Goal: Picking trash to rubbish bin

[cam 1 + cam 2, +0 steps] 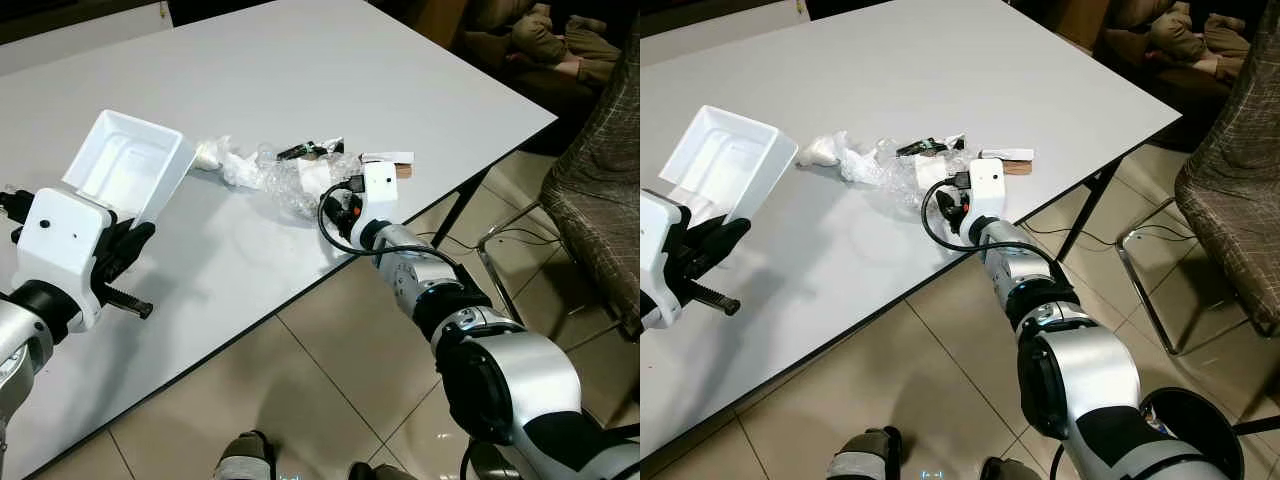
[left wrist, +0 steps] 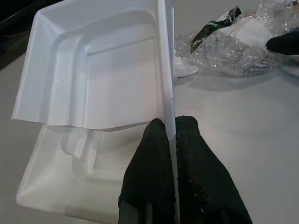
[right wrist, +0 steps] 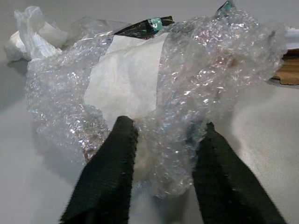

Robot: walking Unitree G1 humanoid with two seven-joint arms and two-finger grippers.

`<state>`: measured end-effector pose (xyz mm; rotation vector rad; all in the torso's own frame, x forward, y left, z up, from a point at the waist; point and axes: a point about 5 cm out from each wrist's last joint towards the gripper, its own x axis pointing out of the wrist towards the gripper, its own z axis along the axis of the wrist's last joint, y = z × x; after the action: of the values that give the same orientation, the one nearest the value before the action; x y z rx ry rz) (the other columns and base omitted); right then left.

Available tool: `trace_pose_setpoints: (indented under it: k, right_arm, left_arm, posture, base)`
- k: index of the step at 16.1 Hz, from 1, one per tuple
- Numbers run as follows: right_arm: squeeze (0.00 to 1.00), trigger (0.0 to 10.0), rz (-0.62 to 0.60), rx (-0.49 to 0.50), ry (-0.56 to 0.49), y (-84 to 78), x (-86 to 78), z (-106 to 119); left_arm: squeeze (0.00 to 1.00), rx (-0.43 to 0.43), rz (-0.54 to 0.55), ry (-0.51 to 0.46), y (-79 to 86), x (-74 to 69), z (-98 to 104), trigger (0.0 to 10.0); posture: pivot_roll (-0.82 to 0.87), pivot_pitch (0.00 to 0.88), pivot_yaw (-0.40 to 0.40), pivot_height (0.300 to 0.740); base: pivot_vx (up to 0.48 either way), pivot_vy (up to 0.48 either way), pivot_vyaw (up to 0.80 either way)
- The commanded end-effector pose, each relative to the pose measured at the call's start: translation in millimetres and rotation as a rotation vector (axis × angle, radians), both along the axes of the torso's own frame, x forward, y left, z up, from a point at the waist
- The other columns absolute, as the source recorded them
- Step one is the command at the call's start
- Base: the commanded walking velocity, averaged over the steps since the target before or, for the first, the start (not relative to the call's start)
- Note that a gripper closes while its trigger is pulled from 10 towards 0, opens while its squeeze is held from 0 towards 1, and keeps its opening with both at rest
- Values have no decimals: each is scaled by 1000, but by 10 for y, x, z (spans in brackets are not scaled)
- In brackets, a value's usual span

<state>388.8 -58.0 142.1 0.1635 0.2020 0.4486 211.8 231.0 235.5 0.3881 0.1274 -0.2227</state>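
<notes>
Left gripper (image 2: 174, 140) is pinched tight on the thin edge of a white plastic tray (image 1: 125, 165), holding it tipped up over the desk (image 1: 300, 70) near the front edge on the robot's left, probably so it can be carried off to the bin as one piece; the tray looks empty, just molded hollows. Moving right, there's a small crumpled white wad (image 1: 208, 155) and then the main pile of trash: a lump of bubble wrap (image 3: 187, 79) with a white sheet tucked in it, a dark snack wrapper (image 3: 145, 27) poking out behind, and a bit of brown cardboard (image 1: 402, 171) near the desk's right edge. Right gripper (image 3: 159, 135) has its two fingers spread apart, straddling the near end of the bubble wrap, so my guess is it's lined up to clamp down, not squeezing yet. Over on the floor at the far right, a black bin (image 1: 1190, 430) peeks out behind the right arm; can't tell what's inside.
</notes>
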Motion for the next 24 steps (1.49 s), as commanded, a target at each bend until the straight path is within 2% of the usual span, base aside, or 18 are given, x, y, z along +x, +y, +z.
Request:
trace_pose_setpoints:
  k: [1, 8, 12, 15, 17, 18, 20, 22, 23, 24]
  right_arm:
    - [0, 0, 13, -12, -8, 18, 5, 20]
    - [0, 0, 25, -12, -38, 37, 12, 62]
    - [0, 0, 11, 32, -117, 4, 55, 207]
    - [0, 0, 3, 64, -207, -62, 79, 326]
    - [0, 0, -59, 89, -375, -270, 40, 449]
    - [0, 0, -97, 103, -441, -370, -29, 496]
    - [0, 0, -153, 88, -506, -535, -292, 502]
    - [0, 0, -188, 16, -533, -668, -602, 475]
    - [0, 0, -195, 0, -534, -693, -659, 466]
    - [0, 0, -233, -40, -526, -777, -809, 444]
  left_arm:
    - [0, 5, -13, -8, -44, -36, 11, 0]
    - [0, -4, -12, -16, -58, 21, -25, 0]
    - [0, -32, -3, -46, -70, 124, -41, 0]
    - [0, -78, 11, -51, -91, 233, -118, 0]
    - [0, -239, 133, -70, -135, 369, -275, 0]
    - [0, -320, 134, -66, -207, 431, -335, 0]
    - [0, -387, 86, -27, -391, 493, -482, 0]
    - [0, -411, 36, 5, -584, 547, -605, 0]
    - [0, -417, 32, 9, -613, 549, -623, 0]
    - [0, -392, 17, 12, -675, 537, -678, 0]
  posture:
    - [450, 185, -60, 740]
    - [427, 150, -71, 740]
    - [355, 99, -71, 740]
    - [277, 69, -73, 740]
    - [175, 22, -51, 740]
    - [142, 19, -35, 740]
    - [78, 19, -7, 740]
    - [-4, 26, 17, 740]
    - [-9, 27, 17, 740]
    - [-26, 36, 11, 740]
  base:
    - [0, 0, 0]
    - [0, 0, 0]
    - [0, 0, 0]
    - [0, 0, 0]
    - [0, 0, 0]
    - [0, 0, 0]
    - [0, 0, 0]
    - [0, 0, 0]
    - [0, 0, 0]
    - [0, 0, 0]
